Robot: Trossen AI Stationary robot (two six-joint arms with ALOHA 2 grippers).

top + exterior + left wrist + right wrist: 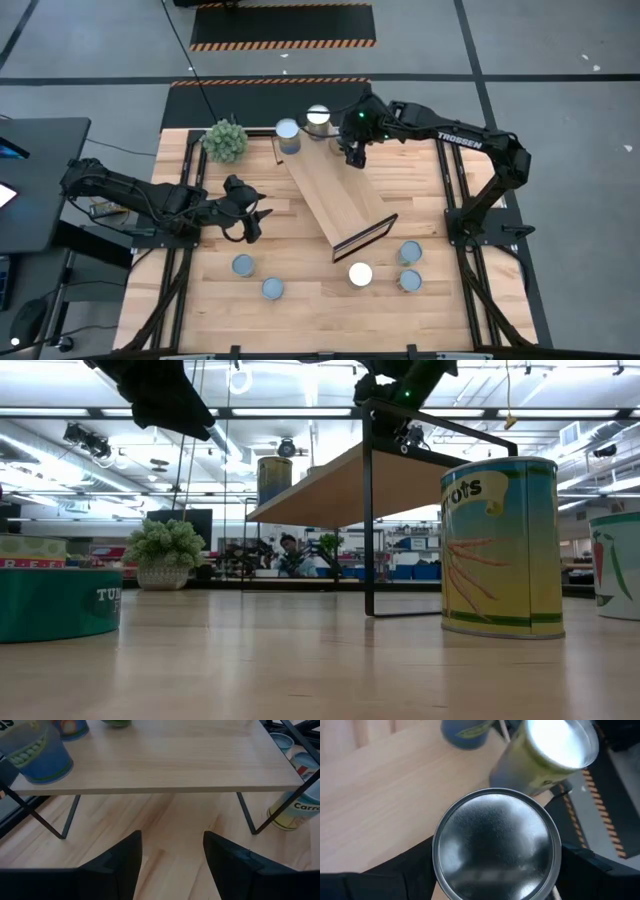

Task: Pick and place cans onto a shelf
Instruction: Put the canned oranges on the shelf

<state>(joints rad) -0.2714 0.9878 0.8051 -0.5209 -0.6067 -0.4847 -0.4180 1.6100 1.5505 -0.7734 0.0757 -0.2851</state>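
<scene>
Right gripper [353, 155] clamped on can [495, 845] above shelf [335, 195], upper centre; risks knocking neighbouring can [555, 750]. Left gripper [256, 220] apart, centre-left.

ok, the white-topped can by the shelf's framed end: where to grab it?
Take the white-topped can by its round side wall, coming straight down from above: it stands upright with its lid facing up. Probably set the fingers clear of the shelf frame just beyond it.
</scene>
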